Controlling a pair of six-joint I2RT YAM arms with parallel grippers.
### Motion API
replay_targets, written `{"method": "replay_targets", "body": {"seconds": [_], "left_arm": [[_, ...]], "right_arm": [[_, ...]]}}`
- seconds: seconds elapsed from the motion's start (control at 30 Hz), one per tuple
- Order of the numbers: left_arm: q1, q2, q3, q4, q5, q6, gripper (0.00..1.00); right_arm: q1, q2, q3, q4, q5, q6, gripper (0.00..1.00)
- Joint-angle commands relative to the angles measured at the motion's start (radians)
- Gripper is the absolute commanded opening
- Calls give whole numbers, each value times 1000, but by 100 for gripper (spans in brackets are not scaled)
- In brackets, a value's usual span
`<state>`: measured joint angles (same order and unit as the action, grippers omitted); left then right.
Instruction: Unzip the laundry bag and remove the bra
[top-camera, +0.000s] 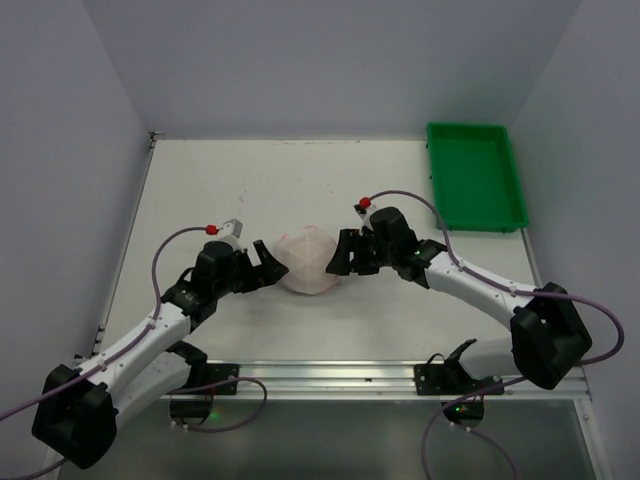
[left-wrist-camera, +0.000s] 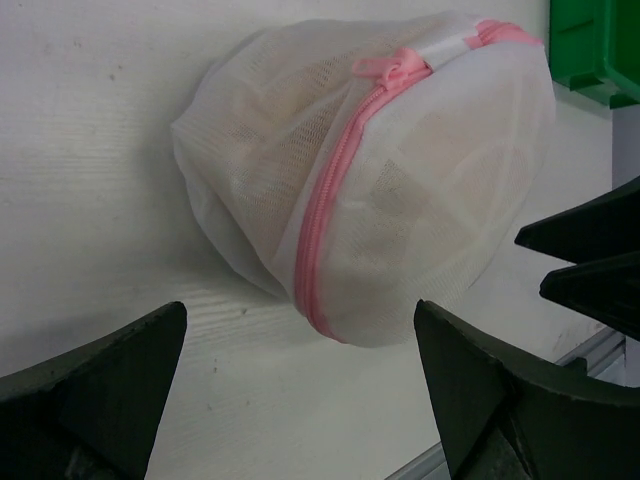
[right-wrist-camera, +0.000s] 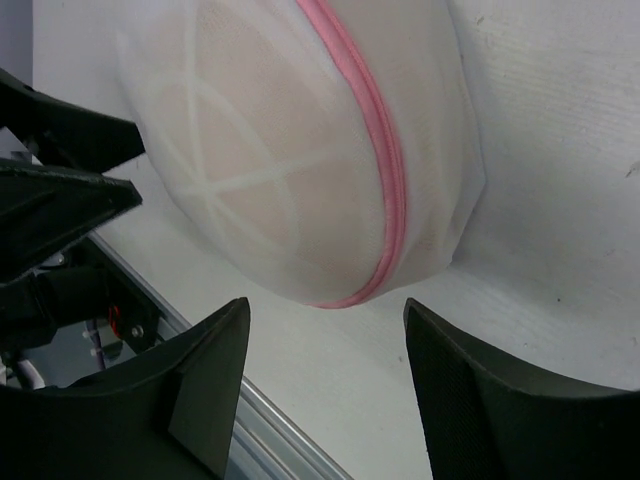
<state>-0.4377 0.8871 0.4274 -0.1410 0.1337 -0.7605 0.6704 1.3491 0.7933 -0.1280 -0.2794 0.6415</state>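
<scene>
A small round bag of translucent white mesh, the laundry bag (top-camera: 308, 260), lies on the white desk (top-camera: 250, 180) about midway between its left and right edges and a little closer to the near edge than the far one. Its pink zip (left-wrist-camera: 320, 240) runs closed around the bulging body, and the left wrist view shows the pink pull tab (left-wrist-camera: 390, 68) at the top of the bag. Through the mesh a soft beige-tan padded shape, the bra (left-wrist-camera: 440, 180), shows dimly, wholly inside the bag; its straps cannot be made out. The black left gripper (top-camera: 270, 263) sits just beside the bag's left side with its jaws spread wide and nothing between them, the bag lying just past the fingertips. The black right gripper (top-camera: 342, 254) faces it from the bag's right side, its two fingers likewise parted and gripping nothing; from above its tips look to be at the mesh, but whether they touch it cannot be told. A shallow green rectangular plastic tray (top-camera: 430, 170) stands at the desk's far right corner, well apart from the bag.
</scene>
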Motion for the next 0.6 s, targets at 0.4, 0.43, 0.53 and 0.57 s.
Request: {"method": "replay_targets", "body": {"seconds": [0.4, 0.43, 0.53, 0.57], "left_arm": [[-84, 234, 26, 247, -220, -117, 91], [-82, 254, 46, 245, -229, -84, 90], [-81, 318, 129, 218, -273, -36, 89], [-81, 341, 148, 213, -293, -2, 89]], "right_arm": [[-86, 274, 373, -144, -139, -252, 64], [-86, 280, 363, -134, -158, -252, 64], [-80, 254, 290, -102, -184, -244, 61], [-77, 242, 247, -82, -190, -240, 59]]}}
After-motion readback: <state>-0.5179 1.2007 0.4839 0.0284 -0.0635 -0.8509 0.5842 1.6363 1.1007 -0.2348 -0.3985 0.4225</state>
